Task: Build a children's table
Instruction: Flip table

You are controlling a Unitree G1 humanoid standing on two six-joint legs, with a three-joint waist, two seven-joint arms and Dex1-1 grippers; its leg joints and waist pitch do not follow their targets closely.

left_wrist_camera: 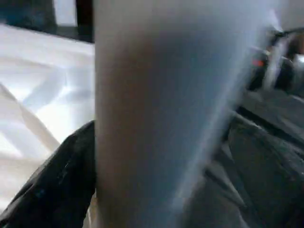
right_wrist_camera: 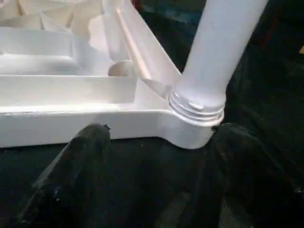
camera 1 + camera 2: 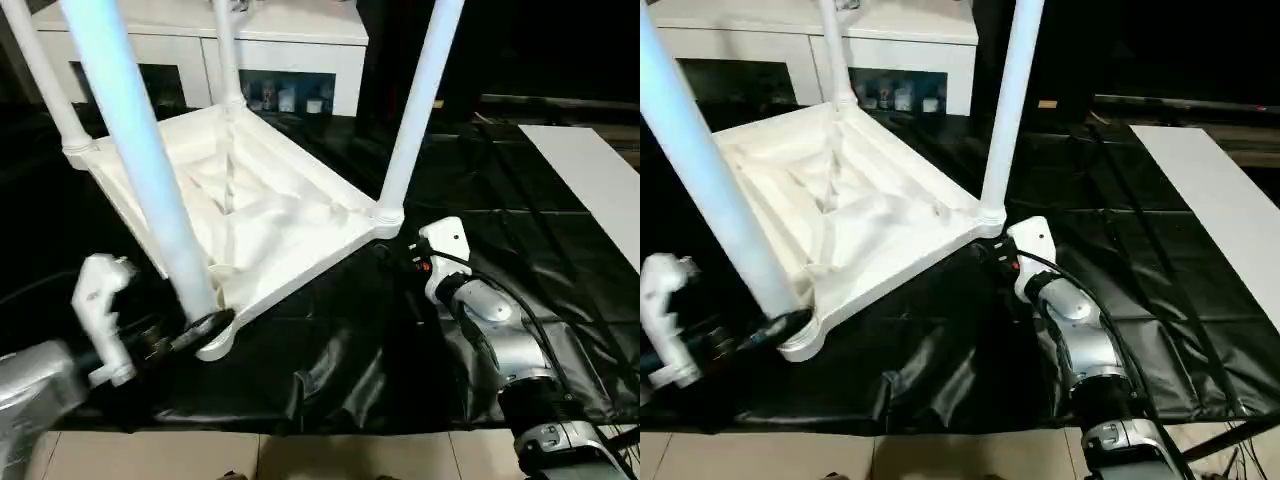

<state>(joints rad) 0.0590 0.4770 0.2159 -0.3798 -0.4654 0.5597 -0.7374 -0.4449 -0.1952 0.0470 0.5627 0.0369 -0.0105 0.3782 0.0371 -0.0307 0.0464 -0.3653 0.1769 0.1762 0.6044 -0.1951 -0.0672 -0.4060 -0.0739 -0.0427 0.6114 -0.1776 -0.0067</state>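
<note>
The children's table lies upside down on black sheeting, its ribbed white tabletop [image 3: 270,220] tilted toward me. Four white legs stand up from the corner sockets. My left gripper [image 3: 205,325] is open at the foot of the near leg [image 3: 140,150]. In the left wrist view that leg [image 1: 166,104] stands close between the jaws, one black finger [image 1: 66,175] right beside it. My right gripper [image 3: 395,252] is open at the right corner. Its two fingers [image 2: 80,166] flank the socket [image 2: 190,128] of the right leg [image 3: 415,110] without clasping it.
A white cabinet [image 3: 290,50] with glass-fronted compartments stands behind the table. Wrinkled black sheeting [image 3: 500,250] covers the floor, and a white panel [image 3: 590,180] lies at the far right. Pale floor tiles [image 3: 300,455] show along the near edge.
</note>
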